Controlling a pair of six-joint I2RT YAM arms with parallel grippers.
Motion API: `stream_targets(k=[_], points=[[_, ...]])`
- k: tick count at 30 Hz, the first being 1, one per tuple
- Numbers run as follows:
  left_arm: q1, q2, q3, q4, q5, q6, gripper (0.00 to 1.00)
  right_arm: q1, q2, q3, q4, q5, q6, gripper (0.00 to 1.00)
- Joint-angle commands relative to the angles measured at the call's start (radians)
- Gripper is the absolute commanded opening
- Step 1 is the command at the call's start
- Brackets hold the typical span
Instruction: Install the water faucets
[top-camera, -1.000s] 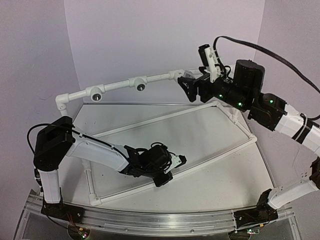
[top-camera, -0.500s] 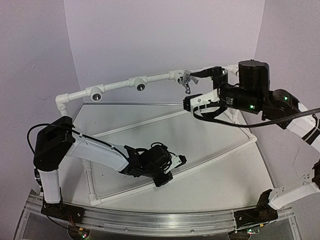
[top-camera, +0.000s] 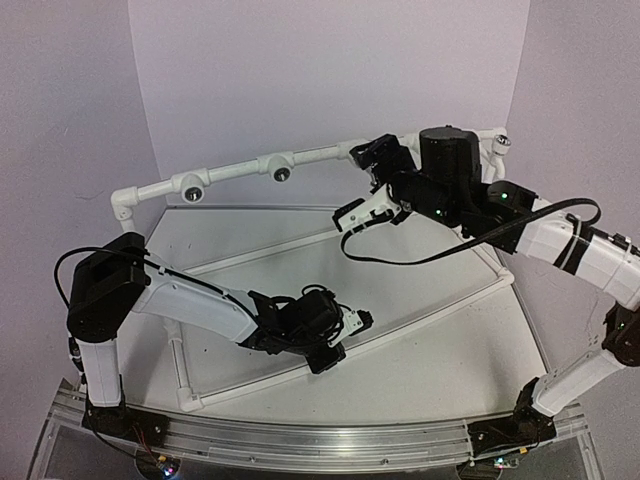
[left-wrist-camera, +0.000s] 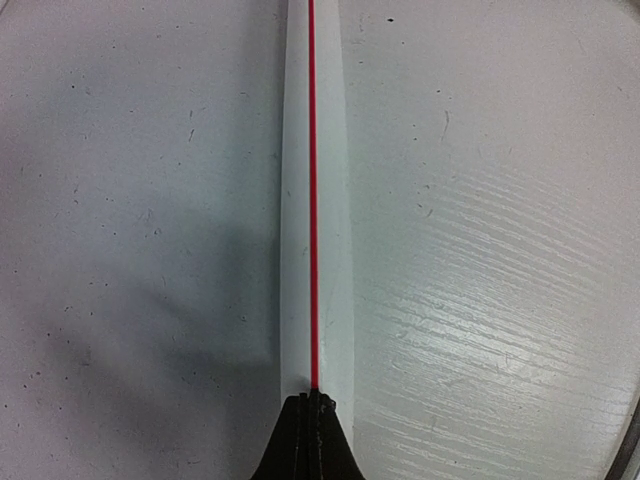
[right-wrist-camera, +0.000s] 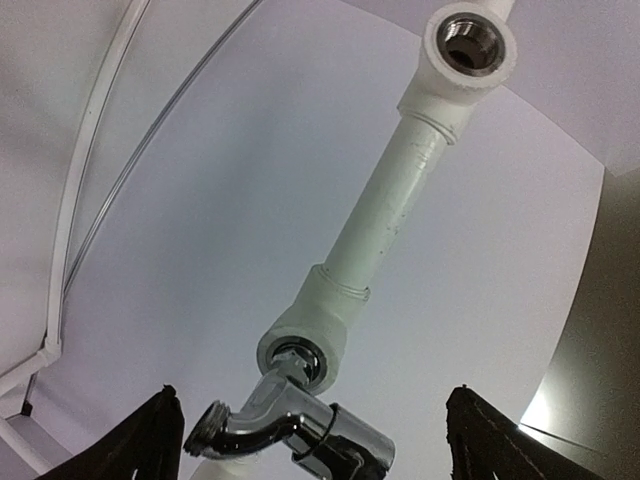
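One silver faucet (right-wrist-camera: 290, 432) sits with its stem in a pipe socket (right-wrist-camera: 305, 345) above the far edge of the counter (top-camera: 440, 350), toward the right corner, apparently threaded in. The right hand (right-wrist-camera: 312, 400) brackets it with fingers spread wide, gripping nothing, probably ready to turn it. The next socket (right-wrist-camera: 470, 45) is empty, as are two sockets (top-camera: 190, 187) (top-camera: 283, 174) toward the far left corner. The left hand (left-wrist-camera: 312, 398), closed on nothing, rests over a frame rail (left-wrist-camera: 315, 200) toward the near edge, seemingly parked.
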Motion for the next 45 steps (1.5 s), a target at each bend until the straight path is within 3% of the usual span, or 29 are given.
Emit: stream_targets(k=[1, 4, 9, 12, 18, 25, 31, 36, 40, 43, 45], points=[[-0.01, 0.09, -0.048, -0.223, 0.058, 0.0, 0.0, 0.003, 0.07, 0.066, 0.089, 0.085, -0.155, 0.86], [-0.01, 0.088, -0.05, -0.223, 0.058, 0.0, 0.0, -0.002, 0.112, 0.092, 0.098, 0.156, -0.105, 0.65], [-0.01, 0.088, -0.051, -0.223, 0.058, 0.001, 0.0, -0.002, 0.135, 0.062, 0.164, 0.222, -0.005, 0.46], [-0.01, 0.087, -0.051, -0.223, 0.059, 0.0, 0.0, -0.001, 0.151, 0.051, 0.195, 0.292, 0.086, 0.25], [-0.01, 0.089, -0.05, -0.223, 0.061, 0.003, 0.0, -0.002, 0.149, 0.012, 0.307, 0.314, 0.296, 0.13], [-0.011, 0.089, -0.05, -0.223, 0.061, -0.002, 0.0, -0.002, 0.145, 0.012, 0.31, 0.278, 0.722, 0.02], [-0.01, 0.091, -0.049, -0.223, 0.063, -0.001, 0.0, -0.011, 0.122, 0.075, 0.319, 0.231, 1.449, 0.0], [-0.01, 0.091, -0.05, -0.224, 0.066, -0.001, 0.0, -0.051, 0.091, 0.039, 0.327, 0.184, 2.187, 0.0], [-0.01, 0.089, -0.052, -0.223, 0.066, -0.002, 0.0, -0.157, 0.054, -0.087, 0.4, -0.053, 2.843, 0.0], [-0.011, 0.089, -0.052, -0.223, 0.066, -0.003, 0.0, -0.17, 0.054, -0.125, 0.51, -0.142, 2.986, 0.0], [-0.011, 0.087, -0.053, -0.223, 0.065, -0.005, 0.0, -0.17, 0.05, -0.124, 0.515, -0.172, 3.008, 0.08]])
